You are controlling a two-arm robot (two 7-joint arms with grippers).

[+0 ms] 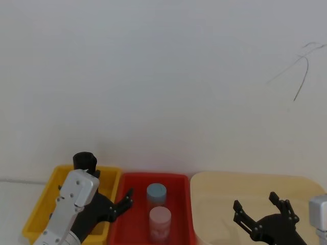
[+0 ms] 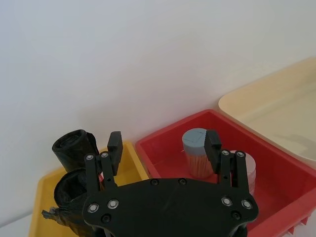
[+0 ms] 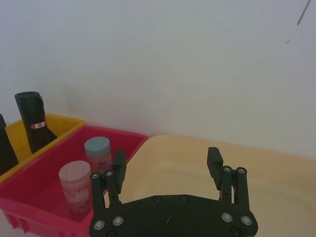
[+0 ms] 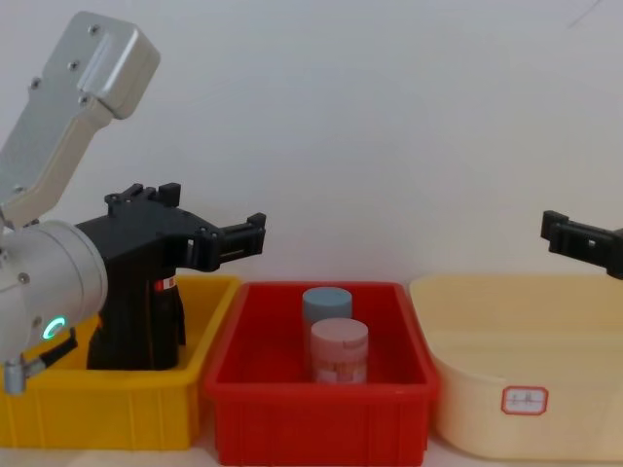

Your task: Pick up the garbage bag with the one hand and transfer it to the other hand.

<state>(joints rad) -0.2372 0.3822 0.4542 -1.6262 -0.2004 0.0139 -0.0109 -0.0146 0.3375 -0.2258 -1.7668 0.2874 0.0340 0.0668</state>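
Two grippers show fingers spread apart, holding nothing. Left gripper (image 2: 163, 140) hovers over the right edge of the yellow bin (image 2: 132, 160). The garbage bag (image 2: 66, 195) sits in that bin, left of the gripper and untouched. Right gripper (image 3: 167, 160) hovers above the cream tub (image 3: 276, 168) on the right.

Three bins were counted: a yellow bin (image 4: 97, 418), a red bin (image 4: 316, 418) and a cream bin (image 4: 487, 360). Two jars — a blue-lidded jar (image 4: 326, 302), a pink jar (image 4: 339, 350). Two black rolls — the garbage bag (image 2: 66, 197), a labelled roll (image 3: 32, 121). Two hands: left hand (image 2: 163, 140), right hand (image 3: 166, 160).
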